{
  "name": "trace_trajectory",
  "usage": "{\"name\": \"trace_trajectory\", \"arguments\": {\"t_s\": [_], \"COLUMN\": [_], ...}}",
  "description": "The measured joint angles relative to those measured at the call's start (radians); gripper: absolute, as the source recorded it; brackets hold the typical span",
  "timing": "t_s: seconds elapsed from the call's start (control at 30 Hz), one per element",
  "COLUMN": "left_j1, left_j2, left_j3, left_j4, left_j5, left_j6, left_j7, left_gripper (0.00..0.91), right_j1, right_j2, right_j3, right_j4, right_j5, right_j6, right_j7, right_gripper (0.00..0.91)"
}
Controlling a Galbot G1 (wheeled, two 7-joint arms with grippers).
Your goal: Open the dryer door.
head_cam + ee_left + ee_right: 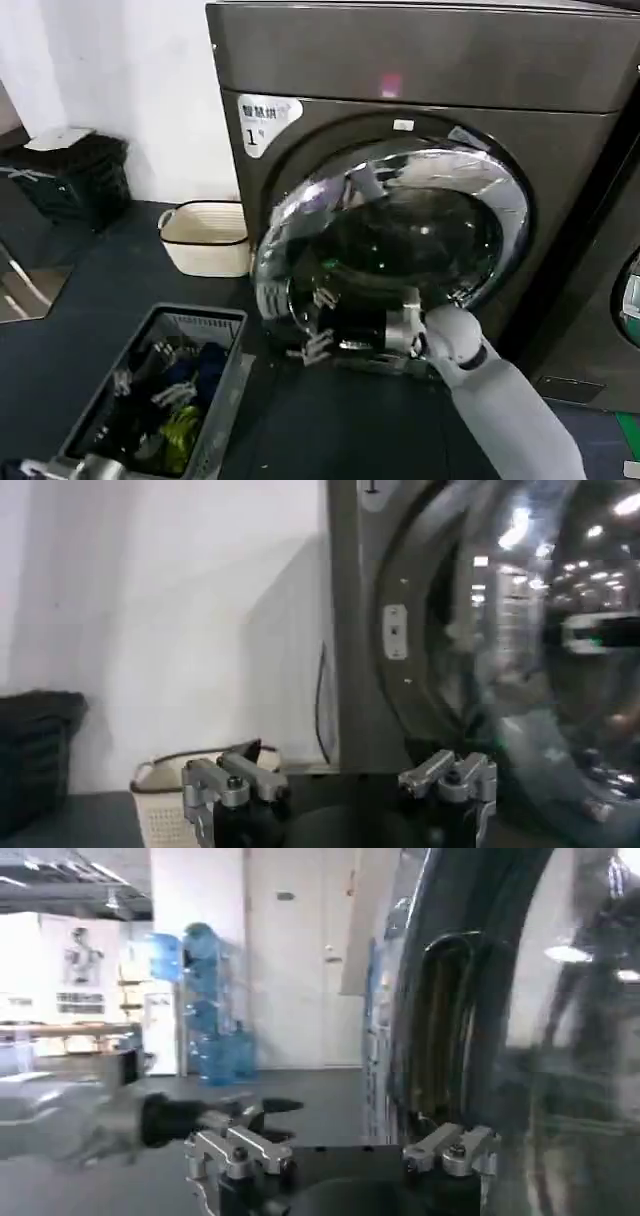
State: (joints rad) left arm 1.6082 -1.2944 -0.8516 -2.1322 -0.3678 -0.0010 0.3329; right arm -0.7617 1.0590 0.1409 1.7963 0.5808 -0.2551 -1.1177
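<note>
1. One dryer (pixel 560 130), dark grey-bronze, stands ahead of the robot; it bears one white sticker (pixel 265 120) marked "1" and one small pink light (pixel 391 84).
2. Its one door (pixel 395 245), a chrome ring around dark glass, is swung partly out from the front, the edge on the robot's left standing away from the machine.
3. The right end effector (pixel 318 345) is at the lower part of the door, just below the chrome ring, its arm reaching in from the lower right of the head view.
4. In the right wrist view the right end effector (pixel 340 1148) has two fingers spread wide; the door's dark inner rim (pixel 440 1028) lies just beside one finger (pixel 455 1148), and whether they touch I cannot tell.
5. In the left wrist view the left end effector (pixel 340 780) also shows two fingers set wide apart, holding nothing. The door's glass lies just beside one finger (pixel 455 778), and the dryer's front panel stands beyond.
6. One grey basket (pixel 160 400) of dark, blue and yellow-green clothes sits on the floor, near the left end effector on the robot's left.
7. One cream basket (pixel 205 238) sits on the floor farther off, beside the dryer's left corner, against the white wall.
8. One black crate (pixel 75 180) stands well apart, farther left.
</note>
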Motion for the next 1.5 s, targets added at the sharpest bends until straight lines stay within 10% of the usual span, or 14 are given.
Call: {"name": "trace_trajectory", "arguments": {"t_s": [0.53, 1.5], "left_j1": [-0.235, -0.756], "left_j2": [0.24, 0.358], "left_j3": [0.09, 0.646], "left_j4": [0.173, 0.374], "left_j5": [-0.439, -0.597], "left_j6": [0.119, 0.156], "left_j7": [0.229, 0.392], "left_gripper": [0.907, 0.907], "right_j1": [-0.186, -0.633], "right_j2": [-0.068, 0.038], "right_j3": [0.234, 1.252], "right_j4": [0.133, 0.142], "right_j5": [-0.006, 0.087], "right_j6": [0.136, 0.272], "right_j7": [-0.125, 0.0], "right_gripper": [0.907, 0.907]}}
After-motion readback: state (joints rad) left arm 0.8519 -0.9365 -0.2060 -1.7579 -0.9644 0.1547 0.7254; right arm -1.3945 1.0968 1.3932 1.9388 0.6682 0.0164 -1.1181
